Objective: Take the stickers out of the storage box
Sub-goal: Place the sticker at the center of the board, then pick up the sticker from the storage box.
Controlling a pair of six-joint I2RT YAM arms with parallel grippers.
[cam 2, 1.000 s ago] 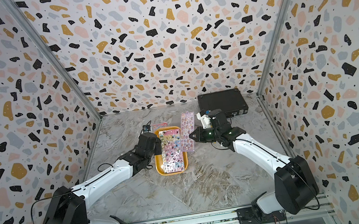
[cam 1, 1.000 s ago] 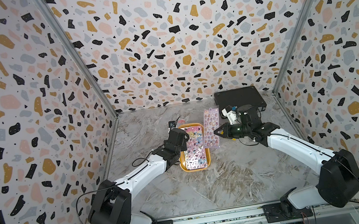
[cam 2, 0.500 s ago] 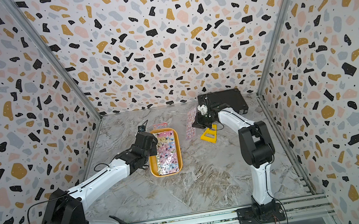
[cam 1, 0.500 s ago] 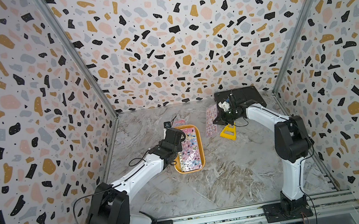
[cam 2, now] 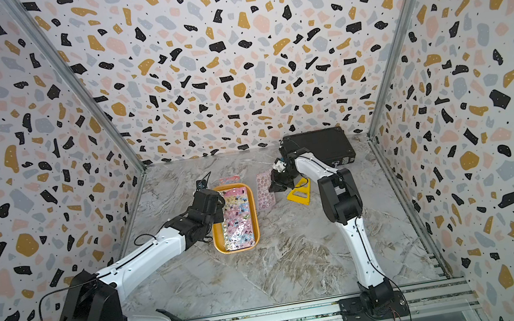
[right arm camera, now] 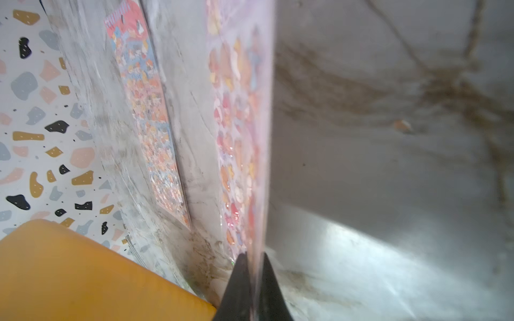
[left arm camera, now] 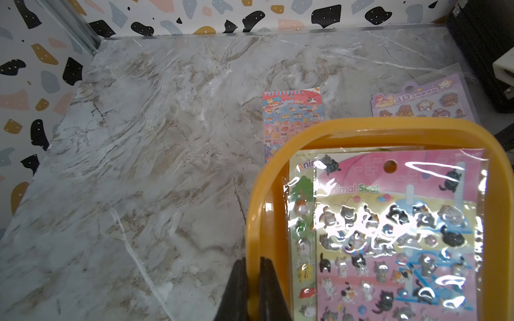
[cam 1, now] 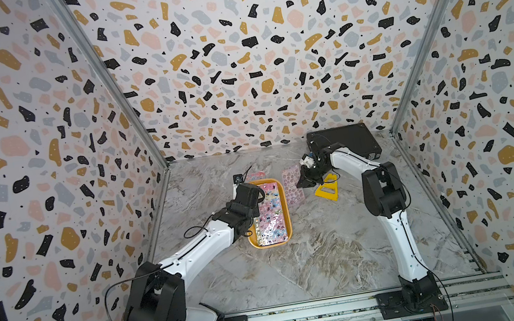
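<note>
the storage box lies with its long side running from the robot toward the back wall. the stickers inside lie flat the same way, hole ends at the far end. the left pincer is pressed tight on the box's long rim, one finger inside and one outside, with the stickers just beside it. the right pincer pinches the edge of a purple sheet, its fingers nearly together. this sheet is out of the box, between that pincer and the box, and points the same way. a red and blue sheet lies past the box's far end. a yellow triangle sits near the right pincer, on the side away from the box.
</note>
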